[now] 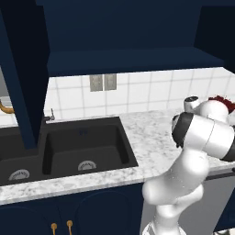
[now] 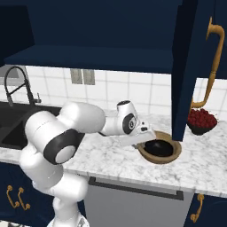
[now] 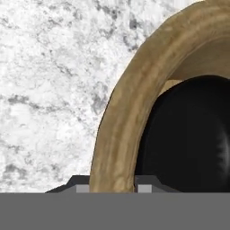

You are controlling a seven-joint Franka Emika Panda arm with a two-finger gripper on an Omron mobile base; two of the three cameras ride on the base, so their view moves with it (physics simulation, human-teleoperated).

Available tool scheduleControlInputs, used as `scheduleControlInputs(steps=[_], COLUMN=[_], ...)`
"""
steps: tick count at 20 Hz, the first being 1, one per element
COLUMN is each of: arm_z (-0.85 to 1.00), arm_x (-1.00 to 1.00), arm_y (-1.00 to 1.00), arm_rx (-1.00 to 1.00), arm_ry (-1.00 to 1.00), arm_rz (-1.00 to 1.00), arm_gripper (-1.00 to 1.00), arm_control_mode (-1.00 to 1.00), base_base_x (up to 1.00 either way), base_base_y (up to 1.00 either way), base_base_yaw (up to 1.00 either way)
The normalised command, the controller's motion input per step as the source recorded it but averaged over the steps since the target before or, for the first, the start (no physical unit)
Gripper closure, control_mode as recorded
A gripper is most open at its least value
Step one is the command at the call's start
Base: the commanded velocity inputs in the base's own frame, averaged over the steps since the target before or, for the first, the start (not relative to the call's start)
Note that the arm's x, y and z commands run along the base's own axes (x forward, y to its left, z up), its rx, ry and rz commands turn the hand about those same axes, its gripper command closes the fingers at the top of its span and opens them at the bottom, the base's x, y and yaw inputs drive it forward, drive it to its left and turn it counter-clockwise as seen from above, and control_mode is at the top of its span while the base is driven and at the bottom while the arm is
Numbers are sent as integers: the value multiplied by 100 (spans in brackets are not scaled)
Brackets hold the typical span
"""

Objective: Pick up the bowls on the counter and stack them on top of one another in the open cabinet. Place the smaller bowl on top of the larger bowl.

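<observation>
The larger bowl (image 2: 174, 154), tan wood with a dark inside, rests on the white marble counter (image 2: 106, 155) below the cabinet door panel (image 2: 186, 66). My gripper (image 2: 141, 144) reaches to its left rim. In the hand view the two fingertips (image 3: 79, 185) press either side of the wooden rim (image 3: 130, 99), shut on it. The smaller bowl (image 2: 202, 120), dark with a lumpy red top, sits further right by the wall; its red top (image 1: 223, 101) peeks past my arm in the left base view. The navy cabinet shelf (image 1: 128, 60) hangs above the counter.
A black double sink (image 1: 82, 147) lies to the left with a dark faucet (image 2: 15, 84). The open cabinet door carries a gold handle (image 2: 213, 66). Its other door panel (image 1: 23, 73) hangs over the sink. A grey outlet plate (image 1: 103, 82) is on the tiled wall.
</observation>
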Motion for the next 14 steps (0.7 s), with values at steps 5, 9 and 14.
scheduleControlInputs(steps=[5, 9, 14], arm_z=[99, 100, 100], arm_x=[-26, -46, -45], arm_y=[76, 81, 85], arm_rx=[-3, -3, -4], arm_ry=[-6, -5, -2], arm_rz=[32, 36, 42], arm_gripper=[100, 100, 100], arm_control_mode=[-100, -100, -100], base_base_x=[0, 0, 0], base_base_y=[0, 0, 0], base_base_yaw=[0, 0, 0])
